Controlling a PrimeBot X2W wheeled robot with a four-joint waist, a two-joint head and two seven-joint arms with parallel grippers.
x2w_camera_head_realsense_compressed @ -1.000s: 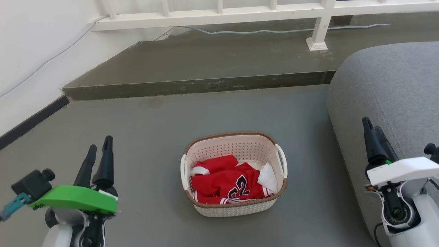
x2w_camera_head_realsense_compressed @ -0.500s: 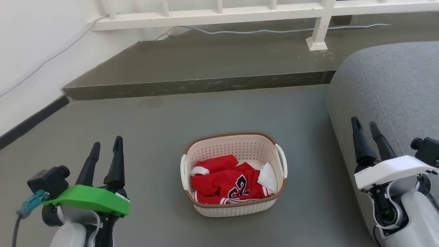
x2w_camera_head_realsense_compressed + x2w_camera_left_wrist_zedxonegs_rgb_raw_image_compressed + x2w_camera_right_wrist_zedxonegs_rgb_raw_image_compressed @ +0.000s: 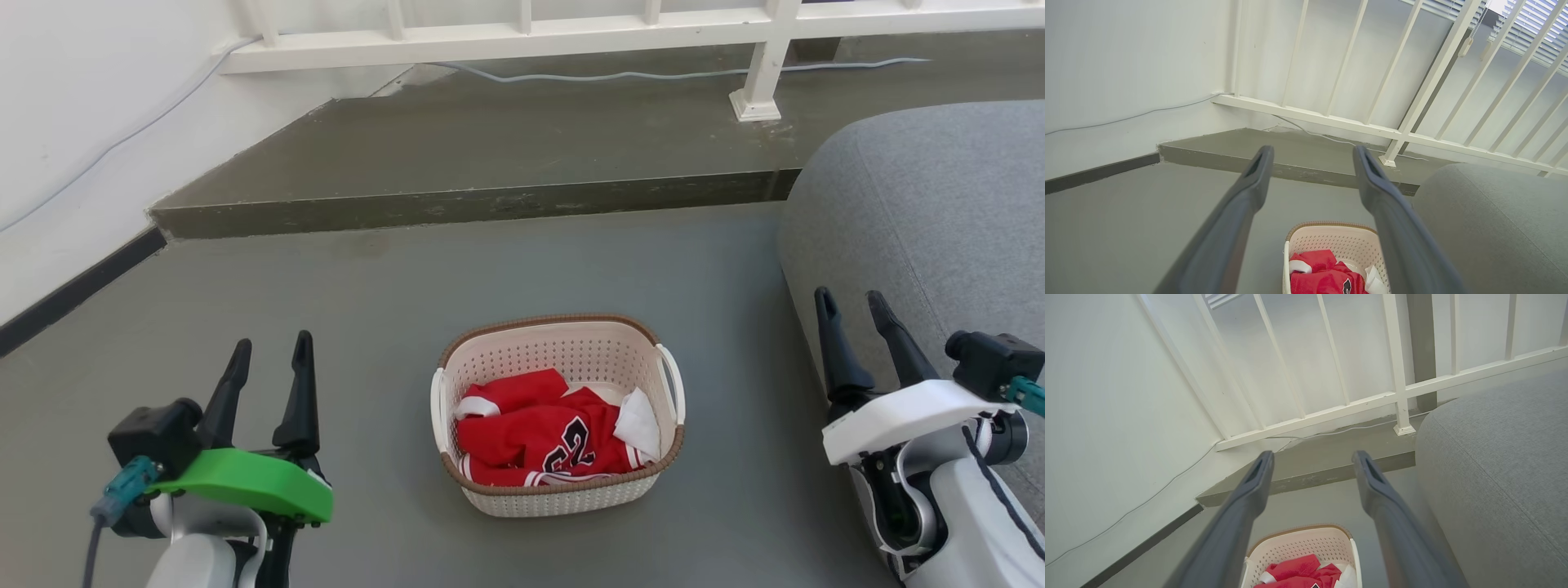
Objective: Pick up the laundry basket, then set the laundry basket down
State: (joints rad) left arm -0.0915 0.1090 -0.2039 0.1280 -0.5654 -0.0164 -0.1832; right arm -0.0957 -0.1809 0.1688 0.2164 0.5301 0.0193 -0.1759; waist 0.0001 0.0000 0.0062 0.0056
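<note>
Left end effector (image 3: 273, 340) & right end effector (image 3: 849, 294) have both crept inward over the last sec; fingers spread on each, nothing held. Laundry basket (image 3: 571, 353) hasn't budged: on the floor (image 3: 367, 286) btwn them, well apart from both. We judge the approach is just starting. Inside: crumpled red jersey (image 3: 531, 433) + white cloth (image 3: 638, 425).

One basket (image 3: 563, 495) holds one red jersey (image 3: 531, 437) and one white cloth (image 3: 638, 425). Two claws show: left claw (image 3: 273, 340), right claw (image 3: 847, 294).
</note>
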